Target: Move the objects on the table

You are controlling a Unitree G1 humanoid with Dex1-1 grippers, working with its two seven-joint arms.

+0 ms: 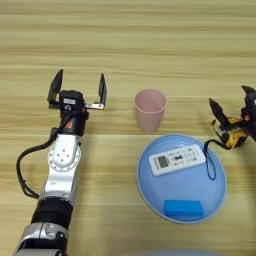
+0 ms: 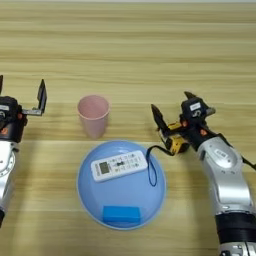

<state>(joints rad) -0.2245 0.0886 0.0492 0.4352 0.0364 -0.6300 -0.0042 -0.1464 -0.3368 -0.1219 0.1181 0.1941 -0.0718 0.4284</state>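
Observation:
A pale pink cup (image 1: 150, 109) stands upright on the wooden table (image 1: 125, 45), just behind a blue plate (image 1: 150, 195). My left gripper (image 1: 79, 82) hovers open to the left of the cup, a clear gap away, holding nothing. A yellow-and-black tape measure (image 2: 176, 142) lies at the plate's right rim. Its black strap (image 2: 151, 172) loops onto the plate. My right gripper (image 2: 174, 106) is open with its fingers spread wide. The near finger (image 2: 159, 119) sits right above the tape measure, and I cannot tell whether it touches.
On the blue plate lie a white remote control (image 2: 119, 165) and a flat blue block (image 2: 121, 214). The left arm (image 1: 62, 165) reaches up from the lower left, with a black cable looping beside it.

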